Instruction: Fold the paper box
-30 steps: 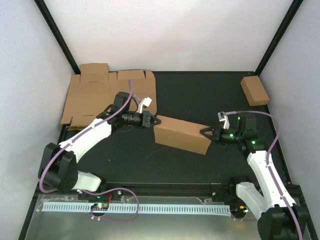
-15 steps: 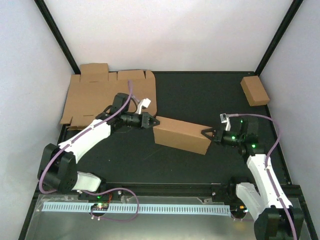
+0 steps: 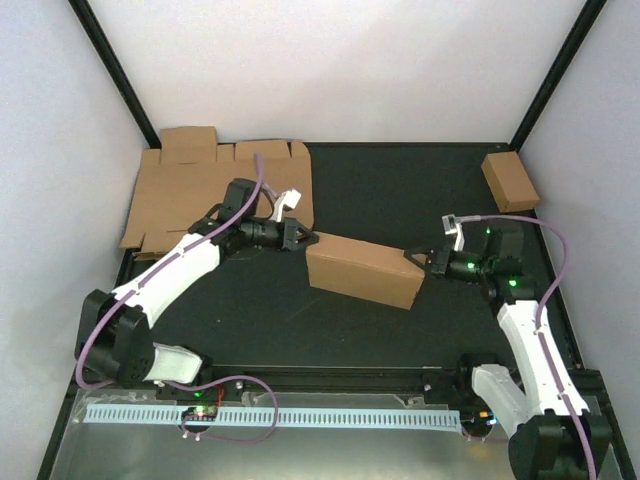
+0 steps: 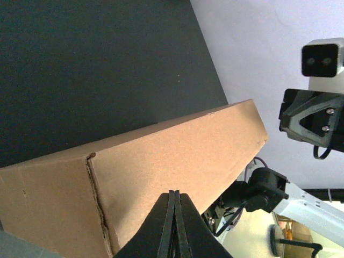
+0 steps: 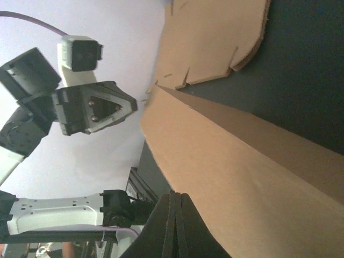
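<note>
Overhead: the paper box (image 3: 362,270) sits mid-table, with left gripper (image 3: 312,240) and right gripper (image 3: 408,258) near its top ends

Left wrist: left gripper closed against its side; uneven pushing may spin it

Right wrist: right gripper closed too, and may slip off the panel

Black table (image 3: 400,190): I see the paper box (image 3: 362,270) mid-table. Flat cardboard (image 3: 190,195) far left; small closed box (image 3: 509,181) far right.

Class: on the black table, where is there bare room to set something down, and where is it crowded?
Free: the far stretch of black table between the flat brown die-cut cardboard sheet and small closed brown box; the near strip before the long folded brown cardboard box. Crowded: mid-table, where left pincer and right pincer meet that box's ends.
</note>
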